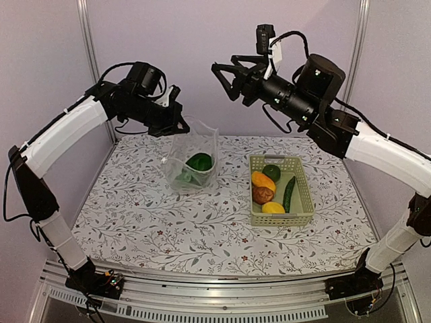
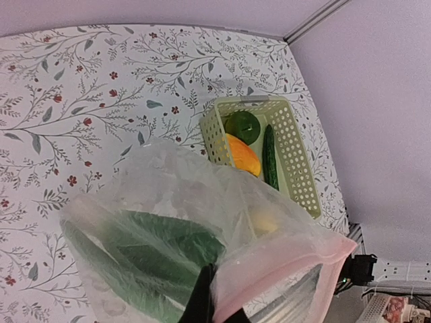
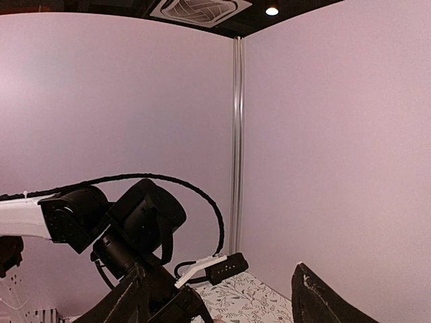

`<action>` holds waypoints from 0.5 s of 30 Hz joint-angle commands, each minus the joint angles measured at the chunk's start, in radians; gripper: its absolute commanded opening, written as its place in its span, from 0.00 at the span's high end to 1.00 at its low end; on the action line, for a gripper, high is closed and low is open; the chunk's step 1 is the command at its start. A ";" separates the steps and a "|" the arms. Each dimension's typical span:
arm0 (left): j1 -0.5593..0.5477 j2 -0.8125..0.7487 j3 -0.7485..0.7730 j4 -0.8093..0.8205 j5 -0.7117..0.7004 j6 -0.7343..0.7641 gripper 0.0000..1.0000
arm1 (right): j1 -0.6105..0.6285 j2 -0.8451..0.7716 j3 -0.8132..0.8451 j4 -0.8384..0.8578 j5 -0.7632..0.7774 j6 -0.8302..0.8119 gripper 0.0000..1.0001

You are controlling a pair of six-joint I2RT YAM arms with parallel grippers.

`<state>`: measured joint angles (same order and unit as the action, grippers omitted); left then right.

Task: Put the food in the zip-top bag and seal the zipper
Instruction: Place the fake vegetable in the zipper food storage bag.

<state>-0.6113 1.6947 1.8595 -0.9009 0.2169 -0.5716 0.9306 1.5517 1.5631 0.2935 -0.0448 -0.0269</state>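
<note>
The clear zip-top bag (image 1: pixel 194 160) stands upright on the table with its mouth open. My left gripper (image 1: pixel 176 125) is shut on its upper left rim. In the left wrist view my fingers (image 2: pixel 201 301) pinch the plastic beside the pinkish zipper (image 2: pixel 296 266), and a leafy green (image 2: pixel 158 249) lies inside the bag (image 2: pixel 175 195). More food sits in the pale green basket (image 1: pixel 303 202): a dark green lump (image 1: pixel 271 172), an orange-yellow oval (image 1: pixel 263 180), a potato (image 1: pixel 262 195), a lemon (image 1: pixel 273 208) and a cucumber (image 1: pixel 289 194). My right gripper (image 1: pixel 226 78) hangs open and empty, high above the table.
The basket (image 2: pixel 300 168) lies right of the bag. A floral cloth (image 1: pixel 148 215) covers the table, with walls and metal posts (image 1: pixel 86 40) behind. In the right wrist view the open right gripper (image 3: pixel 236 311) faces the left arm's wrist (image 3: pixel 135 229) and its cable.
</note>
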 commanded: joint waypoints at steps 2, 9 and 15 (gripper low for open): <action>0.018 -0.010 -0.008 0.033 -0.001 0.017 1.00 | 0.007 -0.041 0.015 -0.196 0.101 0.015 0.31; 0.017 0.015 -0.016 0.039 0.006 0.026 1.00 | 0.007 -0.009 0.083 -0.522 0.190 0.165 0.41; 0.016 0.029 -0.007 0.044 0.004 0.028 1.00 | 0.007 0.094 0.178 -0.757 0.137 0.315 0.43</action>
<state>-0.6090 1.6985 1.8545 -0.8852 0.2169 -0.5575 0.9310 1.5818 1.6833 -0.2386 0.1066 0.1604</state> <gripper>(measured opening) 0.004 0.571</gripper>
